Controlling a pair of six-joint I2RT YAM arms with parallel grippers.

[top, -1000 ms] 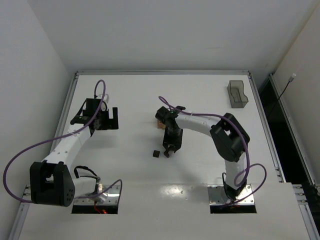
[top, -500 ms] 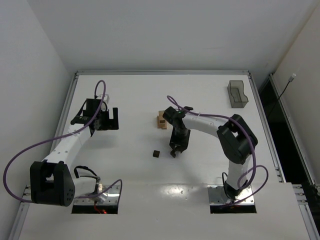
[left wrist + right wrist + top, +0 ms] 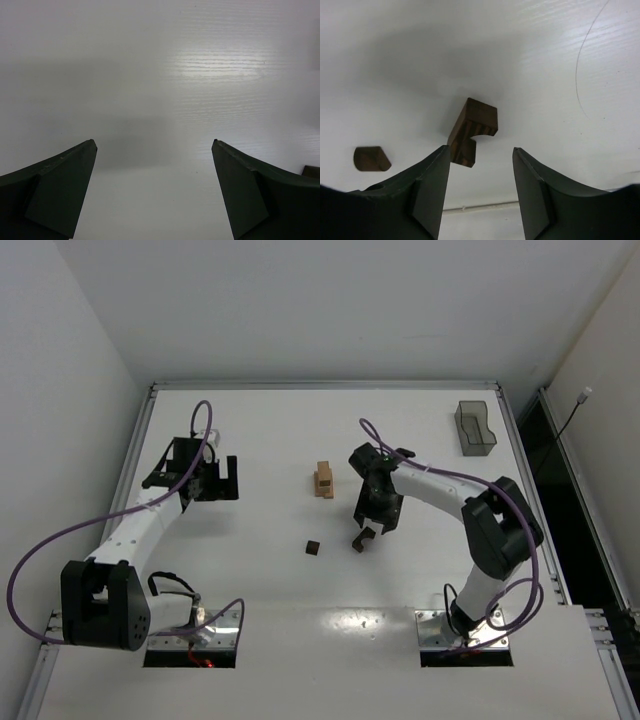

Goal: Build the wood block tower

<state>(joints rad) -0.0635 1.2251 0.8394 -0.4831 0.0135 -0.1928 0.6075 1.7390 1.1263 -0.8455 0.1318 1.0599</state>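
1 tan wood block tower (image 3: 323, 480) on tabletop (image 3: 260, 430), 1 dark arch block (image 3: 472, 131) and 1 small dark block (image 3: 371, 158) nearward of it, left tool (image 3: 154, 147) spread, right tool (image 3: 480, 155) spread over arch block, moved rightward since earlier

white table (image 3: 260, 430): tan stack (image 3: 324, 480), dark arch (image 3: 358, 540), small dark block (image 3: 312, 548), grey tray (image 3: 475, 428)

the arch block (image 3: 472, 131) is dark brown, with paler stripes of grain on its end. the small block (image 3: 371, 158) is the same brown. the block stack (image 3: 324, 480) looks light tan, i think. smoky-grey see-through tray (image 3: 475, 428), white table (image 3: 270, 430).
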